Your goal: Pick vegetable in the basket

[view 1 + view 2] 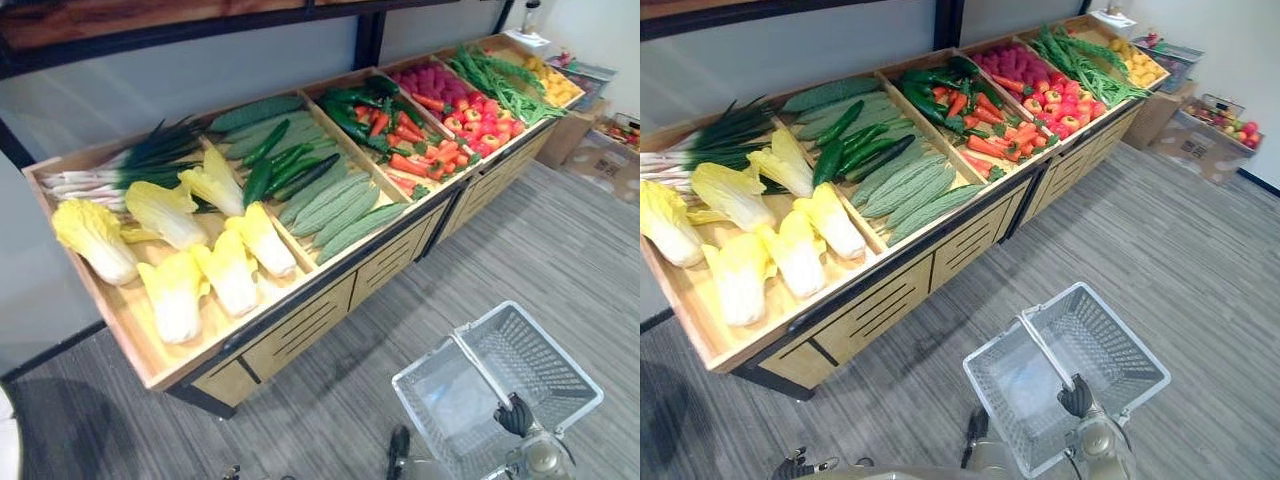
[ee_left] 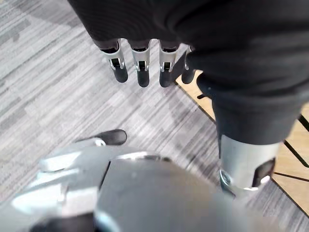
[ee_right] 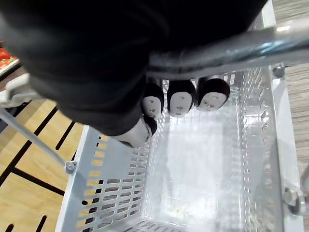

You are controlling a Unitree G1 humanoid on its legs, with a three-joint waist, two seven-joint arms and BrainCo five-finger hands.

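My right hand [image 1: 1076, 398] is shut on the metal handle [image 3: 227, 48] of a pale grey plastic basket [image 1: 560, 365], which hangs low over the floor in front of the stand. Nothing lies inside the basket [image 3: 120, 193]. On the sloped wooden stand [image 1: 300, 330] lie yellow-white cabbages [image 1: 175, 290], green onions [image 1: 130, 165], dark cucumbers [image 1: 280, 165], ridged pale-green gourds [image 1: 340, 210], carrots [image 1: 410, 160] and red peppers [image 1: 485, 125]. My left hand [image 2: 140, 67] hangs open by the stand's lower front, fingers straight, holding nothing.
Green beans [image 1: 500, 75] and yellow produce [image 1: 555, 85] fill the far end of the stand. Cardboard boxes of fruit [image 1: 610, 150] sit on the floor at the right. Grey striped carpet [image 1: 330, 400] lies between me and the stand.
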